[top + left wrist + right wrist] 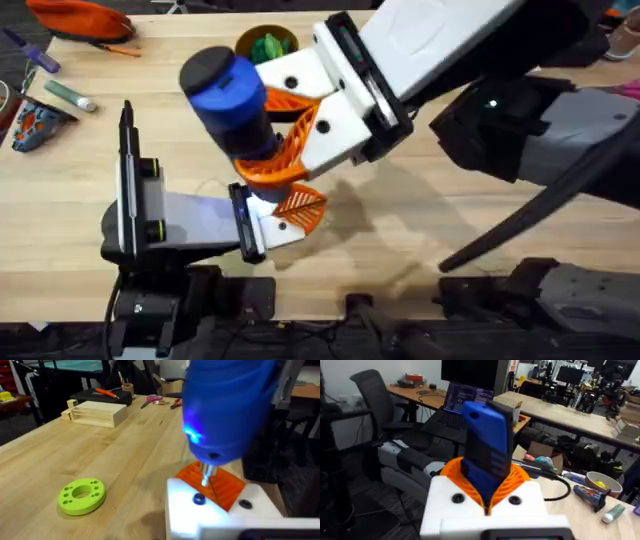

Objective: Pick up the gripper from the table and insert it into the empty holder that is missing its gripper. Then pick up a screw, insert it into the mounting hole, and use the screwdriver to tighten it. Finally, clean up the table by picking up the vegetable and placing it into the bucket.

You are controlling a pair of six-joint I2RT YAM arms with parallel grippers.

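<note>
The blue screwdriver (232, 98) stands nearly upright over the table's middle, with my right gripper (290, 125) shut on it between orange ribbed pads. From the right wrist its blue body (487, 440) rises between the white fingers (457, 497). My left gripper (272, 218) lies low beneath it, white mounts together, an orange wedge (300, 205) at its tip. From the left wrist the screwdriver (225, 405) glows blue and its metal tip (205, 475) ends just above a dark round mounting hole (198, 500) in the white holder (185, 510). The bucket (245, 38) at the back holds the green vegetable (268, 47).
An orange pouch (80, 18), a purple pen (30, 50), a grey-green marker (70, 95) and a blue-orange item (35, 125) lie at the far left. A lime-green ring disc (81, 495) and a wooden box (95, 412) sit farther along the table.
</note>
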